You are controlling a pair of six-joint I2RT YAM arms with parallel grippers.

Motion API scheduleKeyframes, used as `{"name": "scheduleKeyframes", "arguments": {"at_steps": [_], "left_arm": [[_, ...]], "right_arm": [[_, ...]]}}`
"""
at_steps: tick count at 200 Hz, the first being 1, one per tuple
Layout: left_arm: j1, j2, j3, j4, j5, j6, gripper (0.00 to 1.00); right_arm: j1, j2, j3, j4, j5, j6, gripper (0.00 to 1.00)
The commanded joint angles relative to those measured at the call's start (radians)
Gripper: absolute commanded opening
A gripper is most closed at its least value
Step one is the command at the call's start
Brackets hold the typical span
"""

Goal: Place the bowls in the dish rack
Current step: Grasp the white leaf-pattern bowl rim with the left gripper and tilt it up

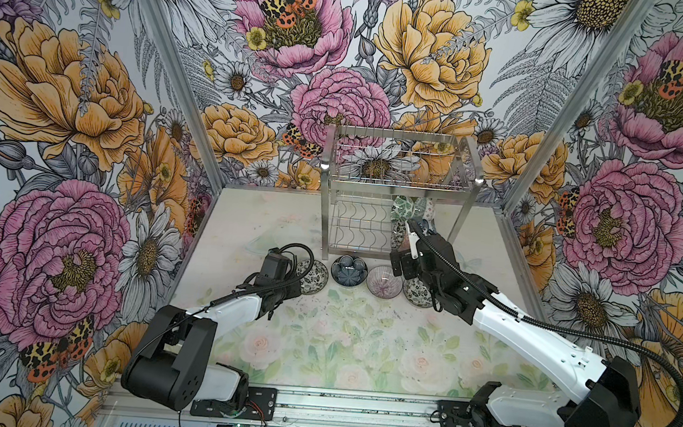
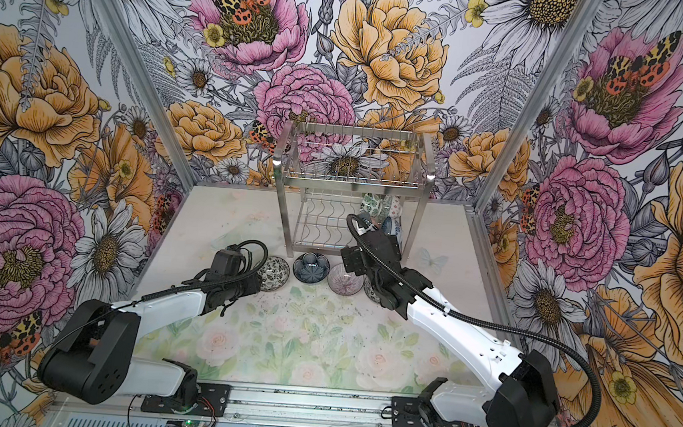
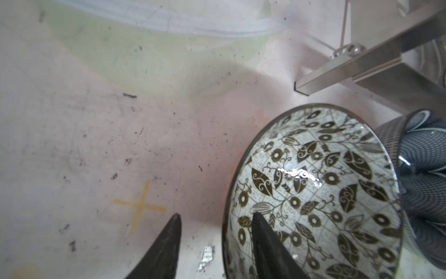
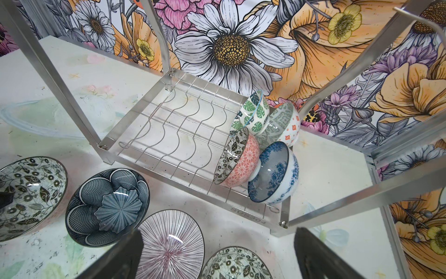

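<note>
Straddling the rim of the black-and-white bowl [image 3: 313, 188], the left gripper [image 3: 217, 214] stands part-closed, 1 finger inside and 1 outside, seemingly not yet pinching. That bowl sits at the left end of a row of 4 just in front of the dish rack [image 1: 396, 182]. The right gripper [image 4: 217, 233] hangs wide open and empty before the rack's lower tier, where 4 bowls [image 4: 275, 174] lean at its right end. The next move likely calls for finishing the pinch, lifting, and tipping the bowl into a free slot.

Eight patterned bowls [image 4: 108, 205], one dish rack [image 1: 396, 184], two robot arms [image 1: 236, 310]
</note>
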Motion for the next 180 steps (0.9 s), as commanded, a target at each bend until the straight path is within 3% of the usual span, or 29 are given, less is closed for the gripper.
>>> {"name": "scheduleKeyframes", "arguments": {"at_steps": [1,29,64,108,139,180], "left_arm": [[0.011,0.013,0.043,0.048,0.016,0.024,0.31],[0.016,0.002,0.057,0.021,0.005,0.021,0.0],[0.018,-0.125,0.063,-0.084,-0.031,0.031,0.0],[-0.019,-0.448,0.103,-0.288,-0.124,0.062,0.0],[-0.125,-0.593,0.152,-0.347,-0.197,0.061,0.0],[-0.341,-0.522,0.237,-0.337,-0.412,0.066,0.0]], "right_arm": [[-0.005,-0.043,-0.014,-0.008,-0.011,0.02,1.0],[-0.007,-0.063,-0.021,-0.021,-0.007,0.012,1.0],[-0.01,-0.046,0.021,-0.053,-0.031,0.005,1.0],[0.003,-0.06,0.059,-0.055,-0.154,0.063,1.0],[0.053,-0.073,0.089,-0.057,-0.221,0.13,1.0],[0.127,-0.075,0.123,-0.056,-0.266,0.222,1.0]]}}
